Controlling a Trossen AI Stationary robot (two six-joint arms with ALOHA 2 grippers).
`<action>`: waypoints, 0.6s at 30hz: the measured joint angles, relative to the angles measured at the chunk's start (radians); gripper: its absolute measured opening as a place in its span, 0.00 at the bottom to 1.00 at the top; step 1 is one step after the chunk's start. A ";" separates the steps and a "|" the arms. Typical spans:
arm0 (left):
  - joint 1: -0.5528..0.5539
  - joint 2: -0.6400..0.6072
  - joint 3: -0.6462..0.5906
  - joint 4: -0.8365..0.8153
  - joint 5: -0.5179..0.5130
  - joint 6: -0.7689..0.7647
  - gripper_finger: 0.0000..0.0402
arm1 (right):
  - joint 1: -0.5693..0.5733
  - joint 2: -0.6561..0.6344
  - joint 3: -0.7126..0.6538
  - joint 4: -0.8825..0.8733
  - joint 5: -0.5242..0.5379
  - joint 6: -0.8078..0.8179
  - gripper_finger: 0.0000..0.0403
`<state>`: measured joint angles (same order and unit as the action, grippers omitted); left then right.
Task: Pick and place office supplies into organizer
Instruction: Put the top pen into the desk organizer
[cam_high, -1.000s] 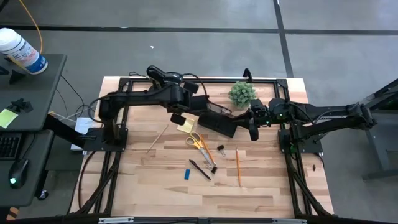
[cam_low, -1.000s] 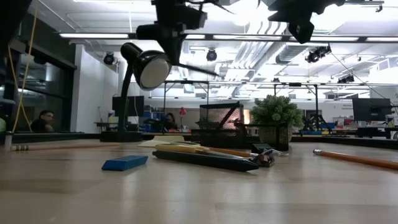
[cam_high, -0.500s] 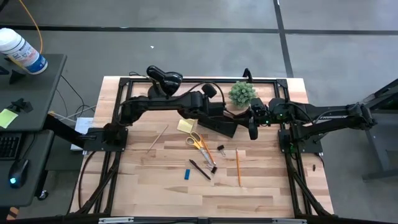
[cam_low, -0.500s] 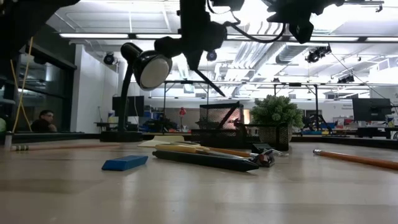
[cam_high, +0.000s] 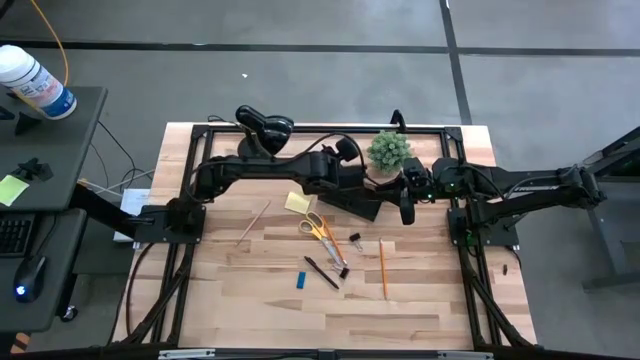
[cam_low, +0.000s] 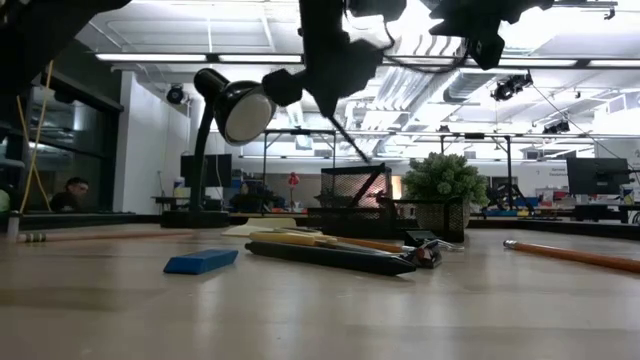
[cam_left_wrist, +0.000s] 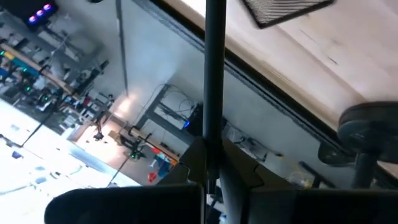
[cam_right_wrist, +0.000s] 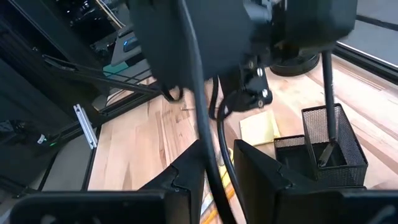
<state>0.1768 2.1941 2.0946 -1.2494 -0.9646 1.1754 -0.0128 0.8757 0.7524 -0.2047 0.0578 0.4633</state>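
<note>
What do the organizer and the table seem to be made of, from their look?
Organizer: black metal mesh, as it looks; the right wrist view shows see-through gridded walls with a solid rim. Finish seems matte.
Table: wood, probably; the high view shows pale planks with grain lines and joints. Its finish is smooth, and the low view shows a faint sheen.

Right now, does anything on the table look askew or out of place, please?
Nothing spilled or damaged. The organizer sits skewed to the table edges; the left gripper holds a black pen slanted at its top. The right gripper waits nearby.
</note>
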 joint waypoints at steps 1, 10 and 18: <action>0.001 0.000 -0.012 0.000 0.001 0.004 0.01 | 0.000 0.000 0.000 0.000 0.000 0.000 0.21; 0.011 0.000 -0.099 0.050 -0.052 0.034 0.01 | 0.000 0.000 0.000 0.000 -0.002 0.000 0.21; 0.014 0.000 -0.150 0.102 -0.078 0.075 0.01 | 0.000 0.000 0.000 0.000 -0.005 0.000 0.21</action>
<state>0.1905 2.1941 1.9443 -1.1478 -1.0425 1.2503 -0.0128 0.8757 0.7522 -0.2050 0.0528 0.4633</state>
